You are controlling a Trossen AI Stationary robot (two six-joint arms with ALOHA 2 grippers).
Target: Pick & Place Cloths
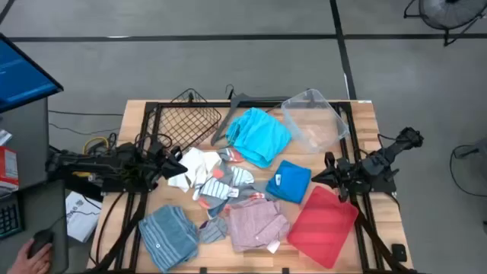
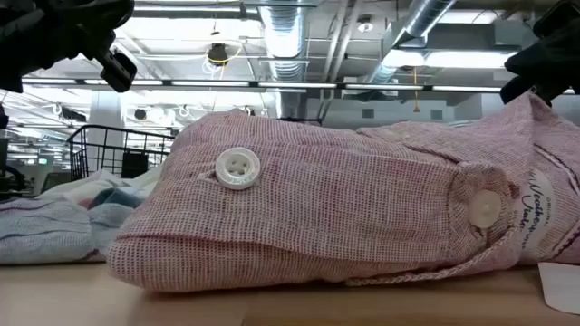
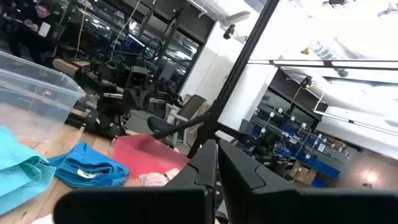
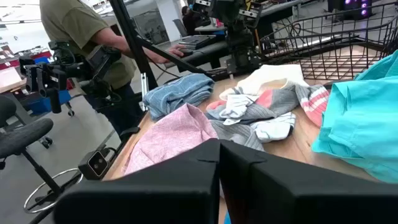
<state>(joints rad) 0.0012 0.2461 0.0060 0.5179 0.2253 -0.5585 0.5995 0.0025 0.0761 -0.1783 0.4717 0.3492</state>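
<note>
Nothing placed yet by the look of it: every garment lies loose on the bench (image 1: pixel 137 114). The turquoise cloth (image 1: pixel 259 134) sits near the middle toward the back, the royal blue one (image 1: pixel 291 183) just in front of it, the pink checked shirt (image 1: pixel 257 223) at the front edge, the blue-grey striped piece (image 1: pixel 167 234) at the front left, and a jumble of white and grey socks (image 1: pixel 209 176) between them. The clear plastic bin (image 1: pixel 316 119) at the back right looks empty, though its see-through walls make that hard to be sure of, and the wire basket (image 1: pixel 186 120) at the back left holds nothing I can see. The left claw (image 1: pixel 176 169) hangs at the left edge of the sock jumble, fingers pressed together, gripping nothing. The right claw (image 1: pixel 318 176) waits beside the royal blue cloth, above the red tray (image 1: pixel 323 224), likewise clamped and empty. So the whole pile is left to do.
</note>
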